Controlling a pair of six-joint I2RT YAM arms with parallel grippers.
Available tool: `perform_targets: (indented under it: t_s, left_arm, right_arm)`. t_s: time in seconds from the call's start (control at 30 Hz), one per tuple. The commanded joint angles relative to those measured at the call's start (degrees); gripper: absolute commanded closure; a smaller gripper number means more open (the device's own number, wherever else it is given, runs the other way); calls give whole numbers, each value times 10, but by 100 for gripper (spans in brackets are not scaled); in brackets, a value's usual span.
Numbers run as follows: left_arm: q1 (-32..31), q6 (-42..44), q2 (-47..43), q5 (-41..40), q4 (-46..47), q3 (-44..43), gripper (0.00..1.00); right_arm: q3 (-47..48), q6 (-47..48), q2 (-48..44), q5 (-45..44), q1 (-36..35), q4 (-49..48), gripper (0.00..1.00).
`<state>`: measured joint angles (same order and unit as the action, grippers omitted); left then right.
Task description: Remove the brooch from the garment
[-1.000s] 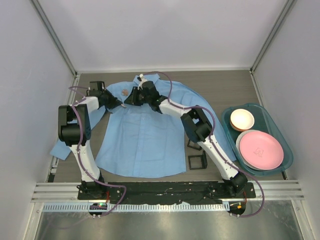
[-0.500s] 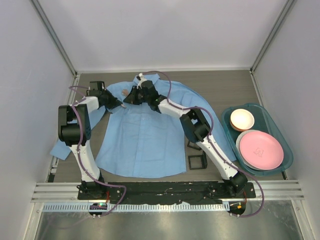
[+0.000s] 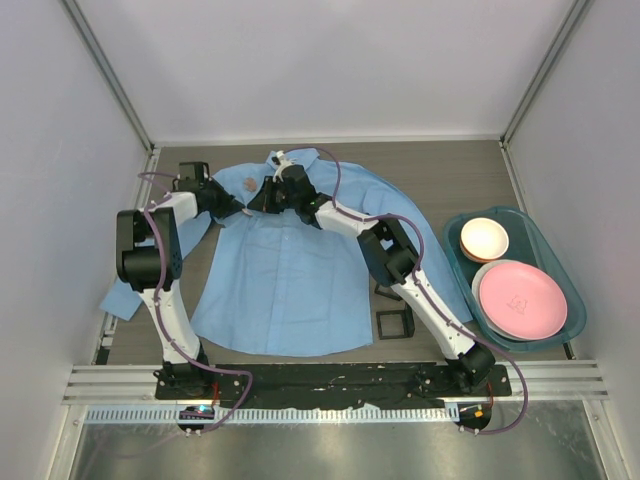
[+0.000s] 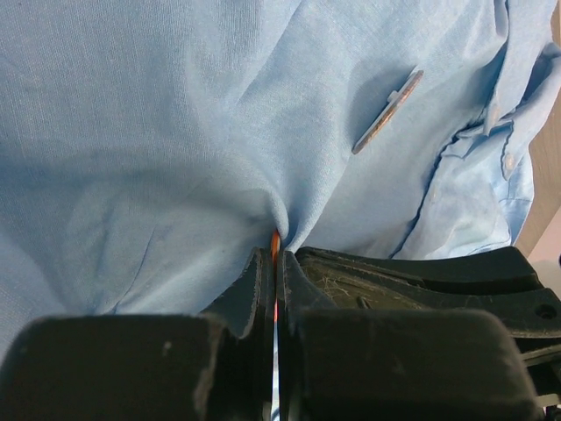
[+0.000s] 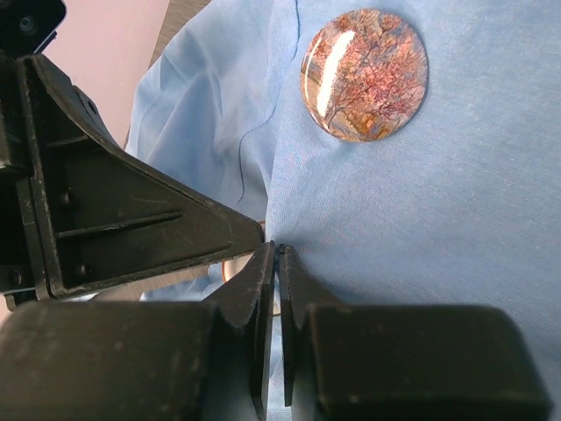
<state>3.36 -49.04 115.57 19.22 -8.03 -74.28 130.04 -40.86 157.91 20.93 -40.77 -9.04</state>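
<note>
Right end effector [image 3: 256,202] edged left on shirt [image 3: 290,285], bin [image 3: 561,252] holding plate [image 3: 522,300], bowl [image 3: 484,238]

Wooden table [image 3: 450,170]: shirt [image 3: 280,280], tray [image 3: 535,238] (black frames [image 3: 393,322] too)

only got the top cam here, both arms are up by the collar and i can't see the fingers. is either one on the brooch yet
Observer: Yes, the left one is on a brooch. The right wrist view shows the right gripper shut, its tips at the cloth just beside the other brooch, not on it.
Operator: what's the left doing
Observer: The left gripper is shut on the edge of a brooch at the shirt.
Operator: brooch pinned on or loose
Observer: The other one looks attached. From the left wrist it shows edge-on, tilted against the cloth, with a small fitting on its back.
</note>
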Motion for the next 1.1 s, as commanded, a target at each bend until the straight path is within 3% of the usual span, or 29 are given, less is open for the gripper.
perform_targets:
  t_s: [0.0,0.77,0.9,1.07]
  left_arm:
    - [1,-13,15,12,-16,-31,100]
    - [2,2,49,-11,-84,-113,100]
    - [2,23,56,-23,-110,-133,100]
    - [1,70,48,-52,-145,-136,100]
  right_arm:
    - [-1,32,-14,21,-12,-8,89]
    - [-18,249,-23,38,-42,78,91]
    - [-33,238,-30,11,-42,79,92]
    - [-39,135,-30,8,-16,57,87]
